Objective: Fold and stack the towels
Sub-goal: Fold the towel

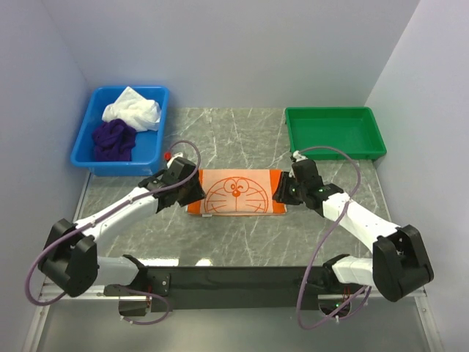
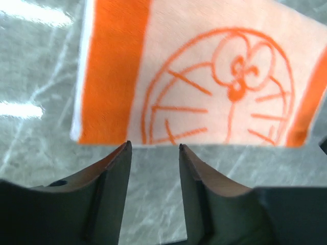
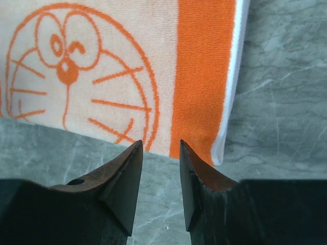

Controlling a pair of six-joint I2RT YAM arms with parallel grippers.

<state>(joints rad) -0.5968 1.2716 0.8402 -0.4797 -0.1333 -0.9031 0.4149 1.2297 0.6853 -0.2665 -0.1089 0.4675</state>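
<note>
Left tool and right tool, both spread, lean low flanking the orange towel.

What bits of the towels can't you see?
Top view: the white towel and purple towel are crumpled together in the blue bin; their undersides are hidden.
Left wrist view: the orange towel is blurred, its far side cut off by the top edge.
Right wrist view: the left edge cuts it off.

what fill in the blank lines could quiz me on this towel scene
The orange towel lies on the ____.
The white towel and purple towel sit in the ____ bin.
The left gripper and right gripper are both ____, holding nothing.
Missing: table; blue; open
</note>
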